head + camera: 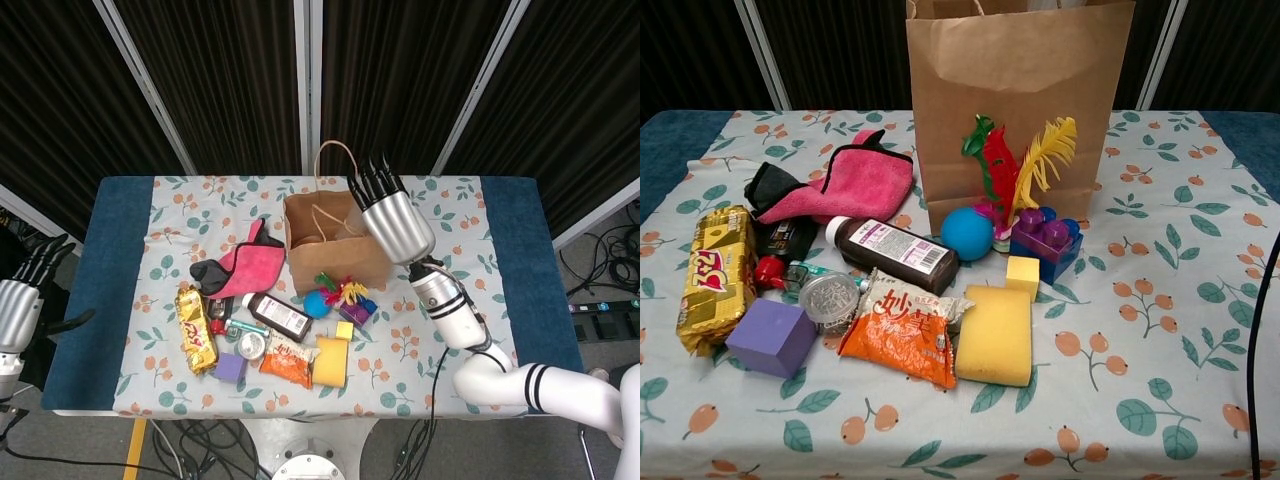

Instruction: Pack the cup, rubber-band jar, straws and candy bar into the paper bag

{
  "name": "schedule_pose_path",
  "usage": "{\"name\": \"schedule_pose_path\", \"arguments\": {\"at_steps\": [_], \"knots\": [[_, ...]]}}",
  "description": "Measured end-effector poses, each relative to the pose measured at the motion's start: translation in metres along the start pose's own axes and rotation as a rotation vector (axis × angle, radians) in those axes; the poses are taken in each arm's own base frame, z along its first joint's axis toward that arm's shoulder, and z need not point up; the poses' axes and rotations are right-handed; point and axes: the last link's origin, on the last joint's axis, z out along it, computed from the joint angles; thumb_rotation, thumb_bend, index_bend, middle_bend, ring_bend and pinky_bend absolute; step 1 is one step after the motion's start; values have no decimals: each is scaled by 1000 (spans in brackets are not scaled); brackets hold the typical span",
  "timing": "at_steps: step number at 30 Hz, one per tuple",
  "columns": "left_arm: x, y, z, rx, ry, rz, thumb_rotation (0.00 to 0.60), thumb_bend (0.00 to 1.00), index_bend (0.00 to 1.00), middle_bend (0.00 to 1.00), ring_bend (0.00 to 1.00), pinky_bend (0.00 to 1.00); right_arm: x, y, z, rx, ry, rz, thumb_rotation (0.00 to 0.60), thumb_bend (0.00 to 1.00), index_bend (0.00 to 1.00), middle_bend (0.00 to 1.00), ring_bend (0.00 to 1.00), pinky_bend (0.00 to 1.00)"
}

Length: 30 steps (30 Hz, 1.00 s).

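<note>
The brown paper bag (pixel 335 255) (pixel 1020 100) stands upright at the table's back middle. My right hand (pixel 397 222) hovers over the bag's right rim, back facing the camera, fingers stretched out and apart. The clear straw pack shows partly in the bag; the hand hides part of the bag's opening. The gold candy bar (pixel 195 328) (pixel 712 275) lies at the front left. Beside it sits the small clear rubber-band jar (pixel 250 345) (pixel 830 298). I cannot make out the cup. My left hand (pixel 22 300) hangs open off the table's left edge, holding nothing.
In front of the bag lie a blue ball (pixel 967 234), feathers (pixel 1025 165), purple blocks (pixel 1045 238), a brown bottle (pixel 890 250), an orange snack packet (pixel 905 330), yellow sponges (pixel 995 335) and a purple cube (pixel 770 337). A pink cloth (pixel 855 185) lies left of the bag.
</note>
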Motion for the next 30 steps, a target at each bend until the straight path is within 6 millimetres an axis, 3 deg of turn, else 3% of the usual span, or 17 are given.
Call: {"name": "schedule_pose_path", "arguments": {"at_steps": [9,15,22,30], "knots": [[2,8,0,-15,-2,7,600,30,136,165,84,200,15,31,-22,-102,63,153,600,0,70,132,0,0],[-1,13,-3,-25,-27,30,600,31,136,165,84,201,20,60,-49,-207,70,430,600,0,66,163,0,0],[-7,21,-4,-39,-67,73,600,31,135,164,84,202,9,95,-100,-276,65,789,600,0,68,166,0,0],[-14,31,-5,-45,-145,134,600,31,138,164,84,202,-4,105,-171,-209,-16,1191,600,0,68,162,0,0]]}}
